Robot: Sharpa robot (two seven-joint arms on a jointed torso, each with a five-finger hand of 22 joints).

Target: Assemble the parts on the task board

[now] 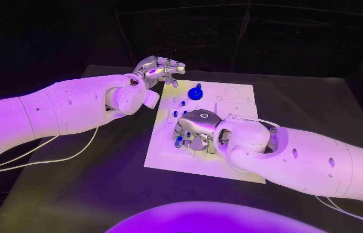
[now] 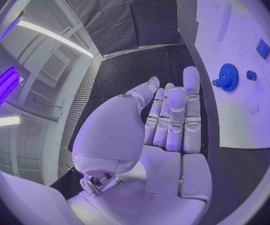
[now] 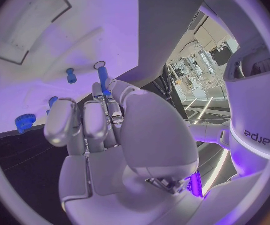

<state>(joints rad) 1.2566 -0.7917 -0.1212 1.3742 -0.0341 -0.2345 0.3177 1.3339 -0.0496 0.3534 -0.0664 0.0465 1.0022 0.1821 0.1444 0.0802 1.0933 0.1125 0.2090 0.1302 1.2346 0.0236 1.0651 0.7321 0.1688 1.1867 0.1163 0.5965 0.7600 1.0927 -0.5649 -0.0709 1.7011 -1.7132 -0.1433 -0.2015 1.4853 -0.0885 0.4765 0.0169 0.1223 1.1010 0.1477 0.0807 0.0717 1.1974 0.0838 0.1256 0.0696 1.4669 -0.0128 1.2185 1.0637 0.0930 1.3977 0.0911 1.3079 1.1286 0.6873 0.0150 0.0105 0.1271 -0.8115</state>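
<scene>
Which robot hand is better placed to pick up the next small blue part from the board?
Probably the right robot hand: it hovers over the task board beside small blue parts. The left robot hand sits off the board's far corner.

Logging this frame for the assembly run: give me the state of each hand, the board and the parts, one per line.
left hand: holds nothing, fingers partly bent and together, off the board's far left corner.
right hand: over the board's left side, fingers reaching to a blue pin; a grip cannot be confirmed.
task board: flat on the table.
blue gear: seated on the board, untouched.
blue pin: at the right hand's fingertips.
</scene>
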